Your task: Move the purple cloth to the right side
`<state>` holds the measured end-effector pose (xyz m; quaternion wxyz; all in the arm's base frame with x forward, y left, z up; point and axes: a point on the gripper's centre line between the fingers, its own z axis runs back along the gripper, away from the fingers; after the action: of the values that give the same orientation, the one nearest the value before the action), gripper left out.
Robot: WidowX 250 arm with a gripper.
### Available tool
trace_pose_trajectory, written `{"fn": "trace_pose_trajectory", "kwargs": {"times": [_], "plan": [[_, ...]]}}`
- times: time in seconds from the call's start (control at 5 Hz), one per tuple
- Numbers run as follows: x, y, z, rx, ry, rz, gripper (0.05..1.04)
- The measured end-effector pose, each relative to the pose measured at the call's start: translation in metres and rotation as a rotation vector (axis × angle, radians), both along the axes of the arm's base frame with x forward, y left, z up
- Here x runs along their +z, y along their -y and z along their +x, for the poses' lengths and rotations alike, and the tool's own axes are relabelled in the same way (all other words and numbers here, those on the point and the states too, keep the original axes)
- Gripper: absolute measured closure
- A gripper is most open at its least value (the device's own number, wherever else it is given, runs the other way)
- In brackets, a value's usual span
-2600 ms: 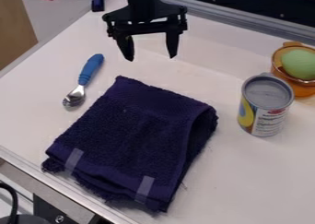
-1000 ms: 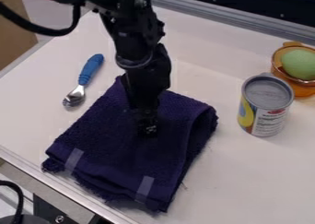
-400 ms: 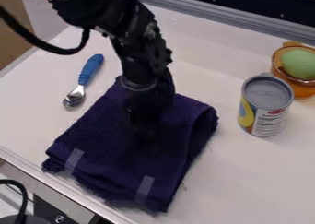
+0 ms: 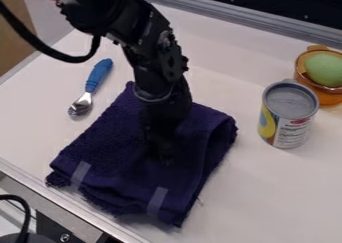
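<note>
The black gripper [image 4: 164, 146] hangs down at the middle of the purple cloth [image 4: 113, 147], low over it or touching it; its tips blend into the dark fabric, so contact and grasp cannot be made out. The folded cloth lies left of centre on the white table, with two pale strips along its front edge and a rolled fold at its right side. Arm and gripper hide part of the cloth's middle and upper area.
A can [image 4: 288, 114] stands right of the cloth. Behind it, at the right edge, is an orange bowl [image 4: 332, 96] holding a green object [image 4: 326, 69]. A blue-handled spoon [image 4: 99, 75] lies to the cloth's left. A metal rail [image 4: 247, 19] runs along the back.
The arm came in over the cloth from the back and lowered the gripper onto its middle area. Most recently, the cloth's front edge has shifted very slightly.
</note>
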<state>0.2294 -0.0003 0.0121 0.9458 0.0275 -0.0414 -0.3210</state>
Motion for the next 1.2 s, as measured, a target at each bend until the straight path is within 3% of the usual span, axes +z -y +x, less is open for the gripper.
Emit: {"fn": "trace_pose_trajectory", "kwargs": {"times": [0.2, 0.4, 0.8, 1.2], "plan": [[0.0, 0.001, 0.004, 0.249, -0.012, -0.023, 1.029], [0.003, 0.007, 0.005, 0.489, -0.005, -0.088, 1.029], [0.008, 0.009, 0.003, 0.912, 0.012, -0.052, 1.029], [0.015, -0.005, 0.012, 1.332, 0.078, -0.053, 1.029]]}}
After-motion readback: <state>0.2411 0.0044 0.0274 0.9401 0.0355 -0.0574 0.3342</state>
